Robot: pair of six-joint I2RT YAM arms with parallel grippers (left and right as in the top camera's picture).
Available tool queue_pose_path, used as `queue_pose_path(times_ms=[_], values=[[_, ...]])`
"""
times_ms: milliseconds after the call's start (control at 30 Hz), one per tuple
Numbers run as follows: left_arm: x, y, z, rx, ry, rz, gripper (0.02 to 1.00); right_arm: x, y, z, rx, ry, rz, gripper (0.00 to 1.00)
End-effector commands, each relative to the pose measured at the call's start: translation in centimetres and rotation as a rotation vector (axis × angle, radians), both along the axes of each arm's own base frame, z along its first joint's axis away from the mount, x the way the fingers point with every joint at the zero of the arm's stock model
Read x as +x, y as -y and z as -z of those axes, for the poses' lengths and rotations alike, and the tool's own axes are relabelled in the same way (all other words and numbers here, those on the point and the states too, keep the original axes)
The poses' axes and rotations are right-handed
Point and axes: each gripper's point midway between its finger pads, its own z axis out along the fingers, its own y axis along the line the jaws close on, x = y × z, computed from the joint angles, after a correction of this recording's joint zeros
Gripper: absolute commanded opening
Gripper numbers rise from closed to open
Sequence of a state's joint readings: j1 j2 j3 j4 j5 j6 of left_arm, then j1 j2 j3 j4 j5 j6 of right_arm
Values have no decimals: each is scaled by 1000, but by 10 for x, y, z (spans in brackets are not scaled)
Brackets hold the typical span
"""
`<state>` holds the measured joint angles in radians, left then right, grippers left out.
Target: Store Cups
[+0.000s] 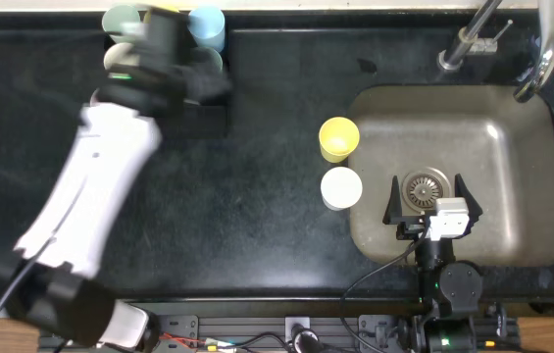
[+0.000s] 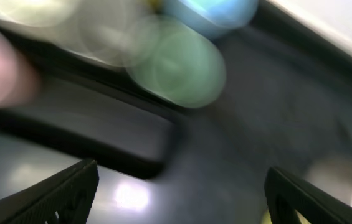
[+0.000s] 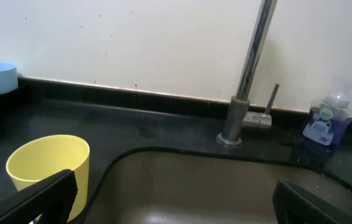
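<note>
Nearest the arm bases, we find the right gripper [image 1: 427, 186] high over the sink [image 1: 512, 127], above the drain [image 1: 426, 188]. Its fingers are spread wide with nothing between them (its own wrist camera shows the same wide gap).

Just left of the sink, on the black counter [image 1: 257, 235], stand two cups. The white cup [image 1: 341, 187] is the nearer one. The yellow cup [image 1: 338, 137] is just behind it, upright with its mouth up, close to the sink's rim. The two are almost touching, though we cannot tell whether they meet.

Farther back, the faucet [image 3: 250, 68] rises from the counter behind the sink, in front of the pale wall [image 3: 132, 37]. A soap bottle [image 3: 326, 121] with blue liquid stands to the right of it.

The left arm [image 1: 100, 186] stretches up across the counter to the far left corner. There the left gripper [image 2: 182, 171] is open too, its two fingers well apart and holding nothing. Just ahead of them lies the black rack [image 2: 101, 137].

At and beyond the rack sit the stored cups. The green cup [image 2: 176, 68] is closest to the gripper. The pink cup [image 2: 1, 71] is off to one side. The blue cup [image 1: 206, 26] and a pale cup [image 1: 122, 20] are at the very back, by the wall. How each one rests in the rack we cannot make out.
</note>
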<state>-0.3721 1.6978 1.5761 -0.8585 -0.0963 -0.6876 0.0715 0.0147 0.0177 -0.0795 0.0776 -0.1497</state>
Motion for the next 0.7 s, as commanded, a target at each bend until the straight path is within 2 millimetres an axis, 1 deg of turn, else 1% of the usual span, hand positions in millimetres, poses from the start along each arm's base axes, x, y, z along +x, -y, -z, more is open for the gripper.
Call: queue_pose_path(times_ms=[33,67,100,167,233,267,367,700], values=[[-18,83,43,73,-86,226,879,0,0,3,8,3,0,996],[-22,103,49,89,-96,278,879,0,0,3,8,3,0,996],[-24,118,53,108,-98,324,877,0,0,3,8,3,0,996],[-25,151,55,158,-86,447,877,0,0,3,8,3,0,998],[-25,171,54,220,-80,532,877,0,0,3,8,3,0,998],[-26,176,53,250,-84,556,879,0,0,3,8,3,0,998],[-30,177,54,326,-115,574,877,0,0,3,8,3,0,998],[-46,161,63,375,-207,582,877,0,0,3,8,3,0,996]])
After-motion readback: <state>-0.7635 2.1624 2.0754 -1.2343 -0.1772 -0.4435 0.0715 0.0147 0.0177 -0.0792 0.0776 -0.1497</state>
